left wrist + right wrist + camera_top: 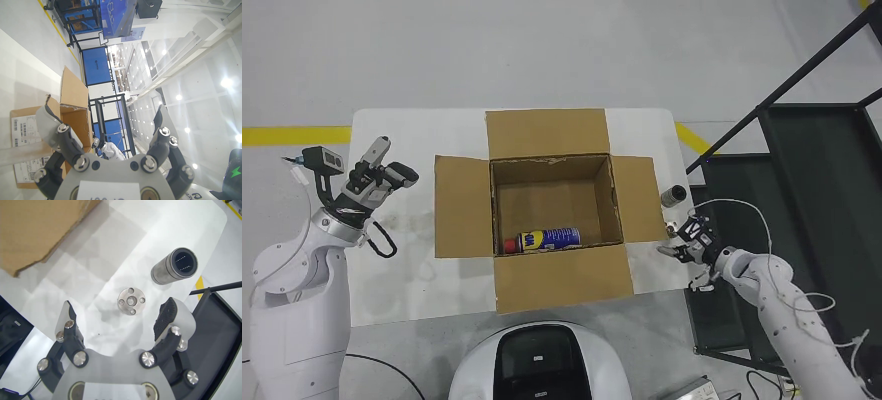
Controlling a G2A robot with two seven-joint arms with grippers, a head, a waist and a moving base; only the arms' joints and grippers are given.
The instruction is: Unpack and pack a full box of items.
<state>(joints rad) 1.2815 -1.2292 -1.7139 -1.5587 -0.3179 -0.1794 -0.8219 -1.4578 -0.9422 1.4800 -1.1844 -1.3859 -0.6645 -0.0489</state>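
An open cardboard box (554,130) stands mid-table with all flaps spread; its side also shows in the left wrist view (74,121). A blue and red spray can (544,240) lies inside along the near wall. My right gripper (682,243) (121,313) hovers open above the table's right edge, over a small round metal flange (131,303). A grey metal cylinder (675,194) (173,266) stands on its end just beyond the flange. My left gripper (387,165) (102,117) is raised at the table's left side, open and holding nothing, tilted toward the room.
The white table (412,290) has bare room left of the box. A dark metal rack (782,180) stands close against the table's right edge. A corner of the box's right flap (37,228) lies near the flange.
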